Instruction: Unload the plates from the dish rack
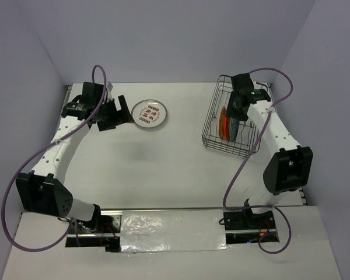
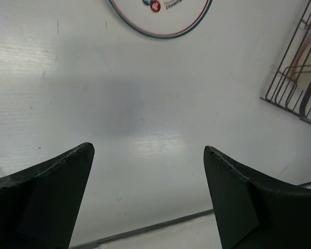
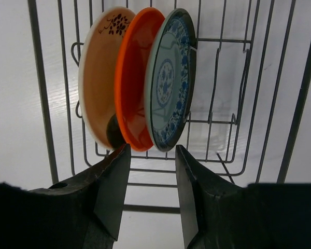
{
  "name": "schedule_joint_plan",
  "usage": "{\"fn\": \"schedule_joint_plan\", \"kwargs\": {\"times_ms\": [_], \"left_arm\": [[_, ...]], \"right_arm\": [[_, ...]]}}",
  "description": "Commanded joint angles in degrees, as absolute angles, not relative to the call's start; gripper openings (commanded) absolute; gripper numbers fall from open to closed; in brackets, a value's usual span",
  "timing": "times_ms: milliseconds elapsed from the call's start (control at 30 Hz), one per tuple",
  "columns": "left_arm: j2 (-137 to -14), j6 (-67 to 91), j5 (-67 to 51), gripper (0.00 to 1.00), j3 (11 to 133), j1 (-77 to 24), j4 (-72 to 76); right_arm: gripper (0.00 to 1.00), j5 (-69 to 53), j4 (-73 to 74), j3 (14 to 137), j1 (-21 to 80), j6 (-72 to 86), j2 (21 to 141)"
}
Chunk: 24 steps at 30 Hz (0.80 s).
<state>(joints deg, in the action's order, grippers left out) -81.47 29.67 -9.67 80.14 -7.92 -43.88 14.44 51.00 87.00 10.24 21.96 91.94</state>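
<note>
The black wire dish rack (image 1: pixel 217 125) stands at the back right. Three plates stand upright in it: cream with a dark sprig (image 3: pixel 96 78), orange (image 3: pixel 130 83) and teal-blue patterned (image 3: pixel 170 83). My right gripper (image 3: pixel 152 150) is partly open and closing above the rack, with its tips just short of the rims of the orange and teal-blue plates and holding nothing; it also shows in the top view (image 1: pixel 234 116). A white plate with red marks (image 1: pixel 150 113) lies flat on the table at the back middle. My left gripper (image 1: pixel 123 111) is open and empty just left of that plate.
The left wrist view shows the white plate's rim (image 2: pixel 160 23) at the top, a corner of the rack (image 2: pixel 295 83) at the right and bare table under the left gripper (image 2: pixel 147 149). White walls enclose the table on three sides.
</note>
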Motion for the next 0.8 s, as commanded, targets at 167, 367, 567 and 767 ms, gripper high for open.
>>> {"fn": "schedule_joint_plan", "kwargs": {"times_ms": [167,367,567,767], "left_arm": [[-75.85,26.10,-12.22,0.99,75.94,-7.47,-46.05],[-76.20,25.93,-12.39,1.00,74.71,-7.47,-47.11],[-76.64,26.19,-11.78,1.00,75.41,-7.47,-47.90],[-78.22,27.51,-11.51,1.00,79.53,-7.38,-49.65]], "right_arm": [[0.41,12.75,43.87,87.80,8.00,18.99,96.85],[0.31,12.92,41.84,86.05,6.94,18.20,99.23],[0.07,12.66,40.87,84.99,7.03,16.44,97.30],[0.00,12.30,47.71,93.24,7.03,15.03,93.26]]}}
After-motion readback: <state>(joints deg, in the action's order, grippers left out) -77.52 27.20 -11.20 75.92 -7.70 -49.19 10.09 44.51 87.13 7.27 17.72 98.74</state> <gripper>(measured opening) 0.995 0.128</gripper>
